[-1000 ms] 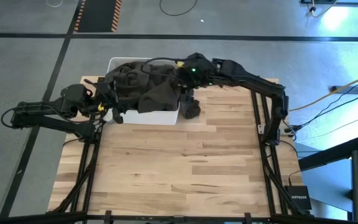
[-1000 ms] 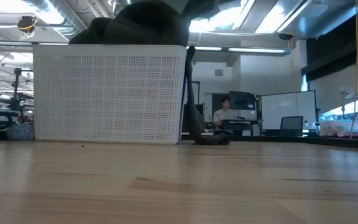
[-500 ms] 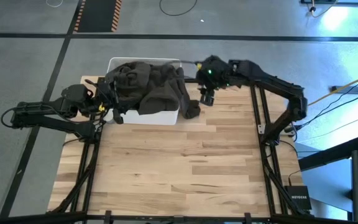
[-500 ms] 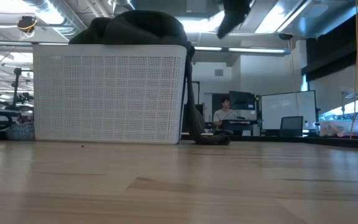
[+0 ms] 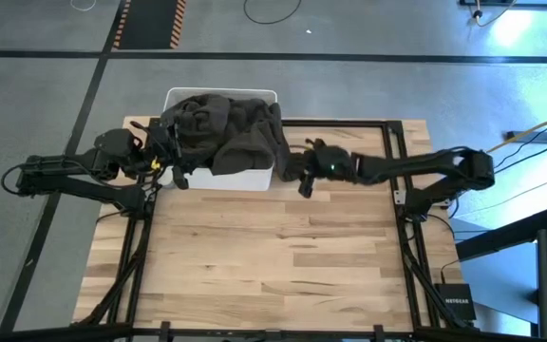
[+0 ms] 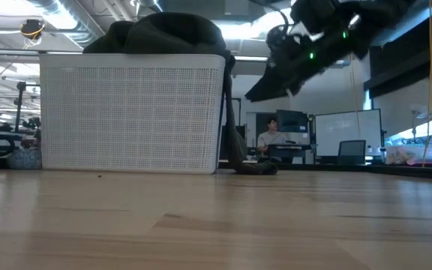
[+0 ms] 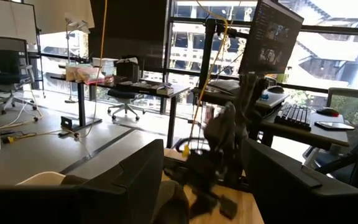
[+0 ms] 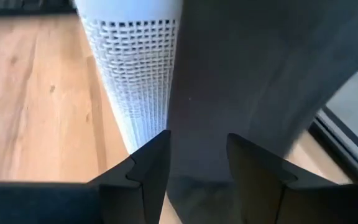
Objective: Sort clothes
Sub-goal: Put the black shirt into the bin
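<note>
A large dark olive-grey garment (image 5: pixel 226 123) is heaped in the white mesh tub (image 5: pixel 245 177) at the table's far left. One part of it hangs over the tub's right rim (image 6: pixel 229 120), and its end lies on the table (image 6: pixel 255 169). My right gripper (image 5: pixel 302 180) is open just right of this hanging part, above the table, pointing at it (image 8: pixel 197 165). My left gripper (image 5: pixel 174 166) is open at the tub's left wall. The other garments are hidden.
Bare wooden tabletop (image 5: pixel 283 256) spreads over the near half and the right. The tub's mesh wall (image 8: pixel 135 68) stands close beside my right fingers. The room beyond holds desks, screens and a seated person (image 6: pixel 272 135).
My right gripper has left the space above the tub. It went toward the table's right edge, then down and toward the near edge, and now sits low beside the hanging cloth. The heap in the tub has settled lower on its right side.
</note>
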### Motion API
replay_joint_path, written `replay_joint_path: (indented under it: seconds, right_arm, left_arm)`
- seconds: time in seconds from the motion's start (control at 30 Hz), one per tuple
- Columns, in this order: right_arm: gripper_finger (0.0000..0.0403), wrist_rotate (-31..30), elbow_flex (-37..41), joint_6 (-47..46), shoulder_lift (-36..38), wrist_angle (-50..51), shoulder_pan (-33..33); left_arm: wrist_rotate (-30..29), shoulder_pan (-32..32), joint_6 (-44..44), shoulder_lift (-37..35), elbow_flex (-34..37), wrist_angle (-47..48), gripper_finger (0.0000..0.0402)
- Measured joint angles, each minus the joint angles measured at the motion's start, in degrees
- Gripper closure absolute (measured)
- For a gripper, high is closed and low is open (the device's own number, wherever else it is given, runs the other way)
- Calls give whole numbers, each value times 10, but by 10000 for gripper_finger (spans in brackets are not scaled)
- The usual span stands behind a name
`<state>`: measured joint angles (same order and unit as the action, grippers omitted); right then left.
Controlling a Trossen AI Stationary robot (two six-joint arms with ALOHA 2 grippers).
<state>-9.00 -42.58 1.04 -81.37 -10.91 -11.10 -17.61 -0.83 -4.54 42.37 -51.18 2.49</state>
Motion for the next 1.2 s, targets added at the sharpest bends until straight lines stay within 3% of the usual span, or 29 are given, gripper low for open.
replay_joint_path:
  seconds: [0.13, 0.27, 0.43, 0.83, 0.97, 1.1, 1.2]
  right_arm:
    - [231, -49, 37, -36, -47, -129, 19]
    - [231, -55, 38, -38, -92, -178, 44]
    - [231, -152, 34, -35, -126, -220, 59]
    - [231, -129, 32, -53, -142, -275, 59]
    - [231, -158, 30, -51, -142, -276, 55]
    - [231, -120, 30, -44, -142, -298, 59]
    - [231, -166, 30, -23, -145, -295, 65]
  left_arm:
    - [0, 0, 0, 0, 0, 0, 190]
    - [0, 0, 0, 0, 0, 1, 190]
    - [0, 0, 0, 1, 0, 4, 190]
    - [0, 0, 4, 2, 0, 3, 190]
    - [0, 0, 4, 5, 0, -1, 190]
    - [0, 0, 4, 9, 0, -1, 190]
    - [-2, 0, 4, 10, 0, -2, 190]
